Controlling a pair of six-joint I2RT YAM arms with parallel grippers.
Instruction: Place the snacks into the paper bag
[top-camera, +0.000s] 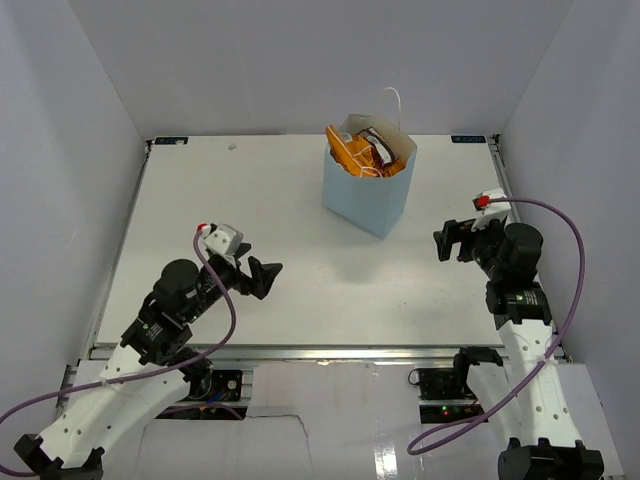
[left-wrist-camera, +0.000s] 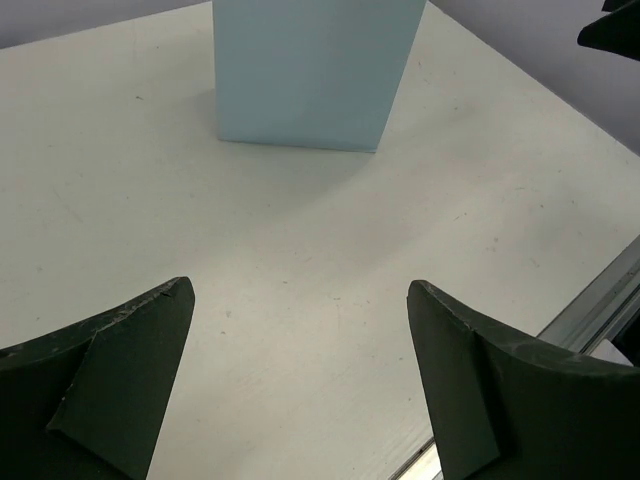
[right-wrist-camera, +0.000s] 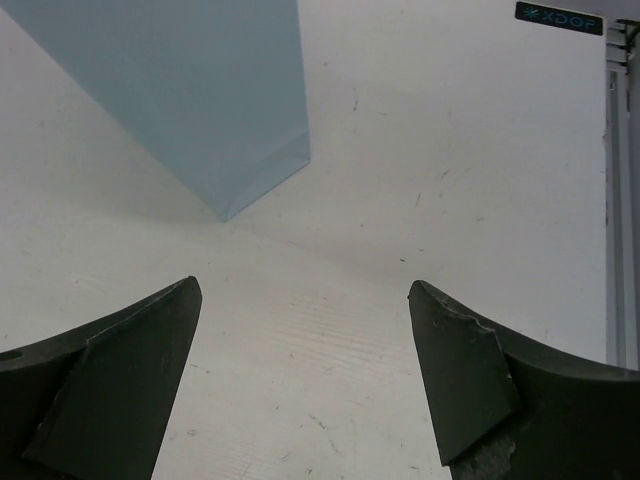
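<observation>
Snacks, crinkly orange packets, inside boxy light-blue paper bag

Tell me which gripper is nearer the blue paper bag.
Right. The right gripper sits open, a short way to the right of the paper bag and nearer the arms. The left gripper, also open, is farther off at its near left. Neither touches it.

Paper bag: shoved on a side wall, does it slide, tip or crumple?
The paper bag stands upright and looks taller than its base, so a high push would probably tip it. Pushed low, it likely slides on the smooth table. Its thin-looking paper walls may dent, though the snacks piled to the rim should brace them.
</observation>
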